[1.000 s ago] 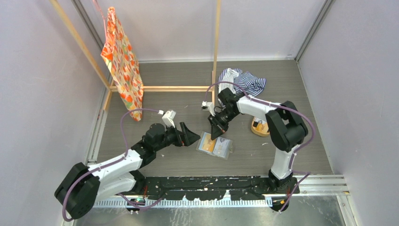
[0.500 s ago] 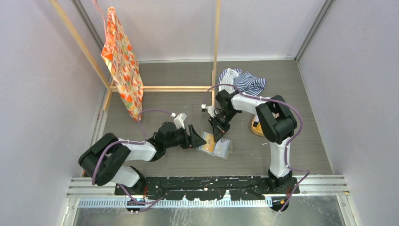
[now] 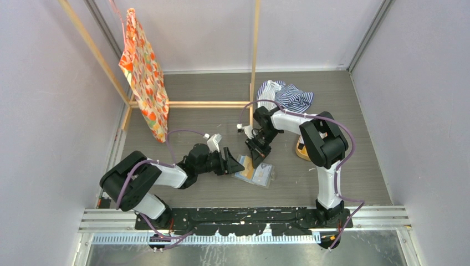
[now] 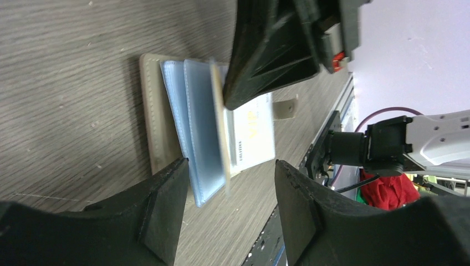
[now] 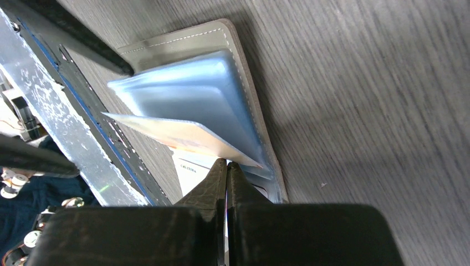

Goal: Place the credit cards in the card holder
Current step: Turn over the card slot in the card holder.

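Note:
The card holder [image 3: 254,173] lies open on the table, grey-taupe with pale blue plastic sleeves [image 4: 191,127]. A white printed card [image 4: 254,133] lies in it. My right gripper [image 5: 226,164] is shut on the edge of a pale credit card [image 5: 185,136] and holds it tilted over the sleeves [image 5: 188,94]. In the left wrist view that card [image 4: 220,122] shows edge-on under the right gripper [image 4: 271,50]. My left gripper [image 4: 230,191] is open and empty. It hovers low at the holder's left edge [image 4: 149,111], one finger [image 4: 161,205] near that edge. In the top view the grippers, left [image 3: 235,164] and right [image 3: 258,155], nearly meet.
A striped cloth [image 3: 288,95] lies at the back. An oval orange-tan tray [image 3: 305,151] sits right of the right gripper. A wooden frame [image 3: 210,103] with a hanging patterned bag [image 3: 145,72] stands at the back left. A black rail [image 3: 249,213] runs along the near edge.
My left gripper has moved right, up to the card holder's left edge. My right arm has changed its elbow pose, its gripper staying over the holder with the card.

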Controlling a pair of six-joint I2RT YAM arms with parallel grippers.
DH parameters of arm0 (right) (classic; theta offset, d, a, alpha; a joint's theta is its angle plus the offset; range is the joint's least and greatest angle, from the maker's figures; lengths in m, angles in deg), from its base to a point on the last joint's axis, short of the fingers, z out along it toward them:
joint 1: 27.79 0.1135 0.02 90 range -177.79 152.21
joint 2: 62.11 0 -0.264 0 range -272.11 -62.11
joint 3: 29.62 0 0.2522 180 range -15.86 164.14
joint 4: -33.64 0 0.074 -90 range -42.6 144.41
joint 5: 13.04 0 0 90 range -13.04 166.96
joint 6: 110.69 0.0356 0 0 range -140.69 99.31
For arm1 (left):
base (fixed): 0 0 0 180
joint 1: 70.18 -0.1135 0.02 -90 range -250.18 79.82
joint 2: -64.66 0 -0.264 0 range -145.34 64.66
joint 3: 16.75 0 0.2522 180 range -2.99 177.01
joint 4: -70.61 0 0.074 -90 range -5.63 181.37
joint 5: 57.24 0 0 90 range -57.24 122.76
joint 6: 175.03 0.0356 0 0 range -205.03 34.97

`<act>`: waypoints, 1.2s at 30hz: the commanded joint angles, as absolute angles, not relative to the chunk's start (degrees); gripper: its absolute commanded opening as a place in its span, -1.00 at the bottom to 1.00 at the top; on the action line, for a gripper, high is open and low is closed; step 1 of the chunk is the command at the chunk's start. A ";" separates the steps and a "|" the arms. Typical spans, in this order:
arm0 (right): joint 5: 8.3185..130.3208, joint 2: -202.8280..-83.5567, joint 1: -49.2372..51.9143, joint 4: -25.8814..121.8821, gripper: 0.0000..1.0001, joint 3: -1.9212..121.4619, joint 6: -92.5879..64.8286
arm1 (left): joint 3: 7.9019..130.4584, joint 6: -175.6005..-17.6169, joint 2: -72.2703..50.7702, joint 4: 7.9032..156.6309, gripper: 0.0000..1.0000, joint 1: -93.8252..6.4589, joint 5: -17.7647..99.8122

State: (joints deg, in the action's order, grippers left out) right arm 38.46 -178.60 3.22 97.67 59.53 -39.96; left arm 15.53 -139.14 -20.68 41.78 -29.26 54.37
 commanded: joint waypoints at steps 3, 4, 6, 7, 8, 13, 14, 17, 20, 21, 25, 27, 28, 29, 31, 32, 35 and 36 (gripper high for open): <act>42.07 -180.61 3.30 97.92 -0.95 60.82 -40.32 | 16.44 -137.90 -13.63 42.64 0.17 -28.71 52.63; 42.07 -180.62 3.28 97.97 -0.95 60.90 -40.24 | 16.44 -137.66 -12.78 43.43 0.17 -28.70 52.44; 42.10 -180.73 3.30 98.03 -0.95 60.94 -40.25 | 16.50 -137.44 -11.45 44.69 0.16 -28.70 52.11; 42.07 -180.80 3.24 98.10 -0.95 61.02 -40.34 | 16.59 -137.35 -11.01 45.07 0.15 -28.70 52.06; 42.07 -180.79 3.30 98.12 -0.95 60.98 -40.32 | 16.72 -137.26 -10.84 45.39 0.15 -28.70 52.13; 42.16 -180.87 3.26 98.16 -0.95 61.03 -40.30 | 17.46 -137.24 -12.77 45.38 0.11 -28.45 52.94; 42.16 -180.93 3.26 98.12 -0.95 61.04 -40.33 | 17.63 -137.28 -13.35 45.09 0.09 -28.29 53.03; 42.16 -181.09 3.25 98.23 -0.95 61.04 -40.32 | 18.13 -137.47 -15.22 43.97 0.01 -27.96 53.61; 42.08 -181.08 3.30 98.37 -0.95 61.13 -40.43 | 18.49 -137.82 -17.30 42.94 -0.04 -27.74 54.20; 42.07 -181.11 3.28 98.30 -0.95 61.05 -40.44 | 18.60 -137.92 -17.98 42.77 -0.05 -27.73 54.33; 42.04 -181.03 3.28 98.29 -0.95 61.05 -40.43 | 19.19 -138.36 -20.52 42.21 -0.07 -27.56 55.07; 41.82 -181.01 3.31 98.36 -0.95 61.10 -40.44 | 19.44 -138.59 -21.56 41.60 -0.08 -27.35 55.45; 41.66 -181.01 3.25 98.35 -0.95 61.05 -40.51 | 19.69 -138.71 -22.05 41.45 -0.09 -27.31 55.64; 41.49 -180.98 3.32 98.38 -0.95 61.11 -40.50 | 19.88 -138.91 -22.55 41.04 -0.12 -27.17 56.02; 40.02 -180.53 3.24 98.64 -0.93 61.21 -40.96 | 20.23 -139.55 -23.79 39.28 -0.26 -26.87 57.12; 38.55 -180.22 3.19 98.91 -0.89 61.34 -41.44 | 20.44 -139.95 -24.35 38.49 -0.35 -26.79 57.71; 33.58 -178.01 2.19 100.88 -0.78 62.01 -43.70 | 21.05 -141.14 -26.17 36.73 -0.60 -26.55 59.12; 32.46 -176.95 1.88 101.54 -0.72 62.15 -44.56 | 21.13 -141.53 -26.74 36.14 -0.64 -26.44 59.28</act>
State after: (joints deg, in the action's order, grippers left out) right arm 36.69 -179.54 2.91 99.06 60.45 -40.66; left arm 19.16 -140.25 -24.97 42.18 -26.96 56.55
